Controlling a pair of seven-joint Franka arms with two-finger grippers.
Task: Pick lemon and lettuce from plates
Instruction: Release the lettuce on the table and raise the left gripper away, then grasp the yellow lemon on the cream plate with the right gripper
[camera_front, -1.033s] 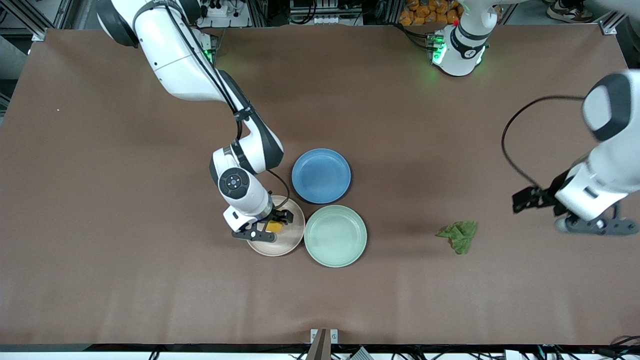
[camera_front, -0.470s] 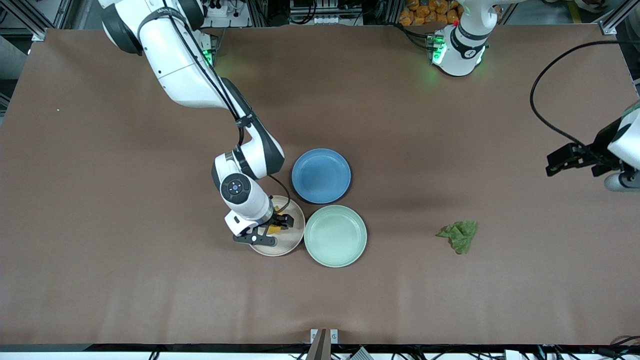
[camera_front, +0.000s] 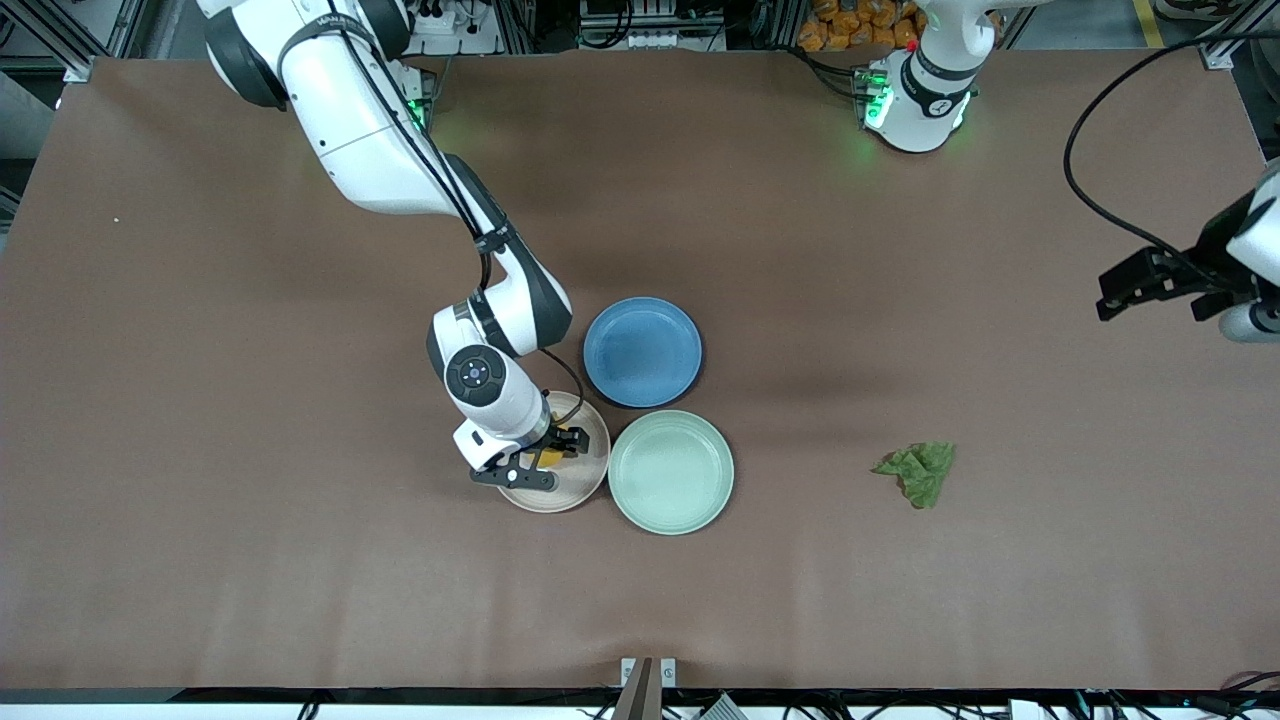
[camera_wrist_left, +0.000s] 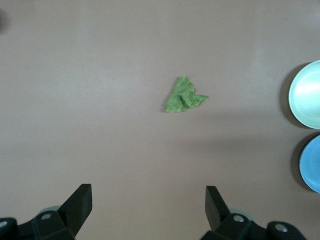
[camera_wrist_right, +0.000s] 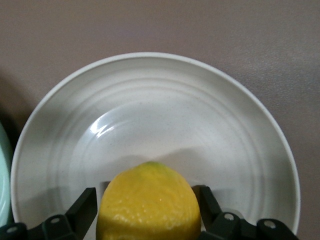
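Yellow lemon (camera_wrist_right: 149, 202) between right claw (camera_wrist_right: 149, 212) fingers, one lettuce (camera_front: 917, 471), three plates, left claw (camera_wrist_left: 148, 212) wide.

Brown table (camera_front: 250, 520) — covered edge to edge in one matte sheet. Three round plates are grouped near its middle: the blue plate (camera_front: 642, 351) is set farthest from the front camera, the beige plate (camera_front: 590, 480) and the mint plate (camera_front: 670, 471) nearer, side by side, rims close together. The lettuce (camera_front: 918, 472) — a crumpled green leaf — is laid flat on the bare cloth, well apart from the plates, toward the left arm's end.
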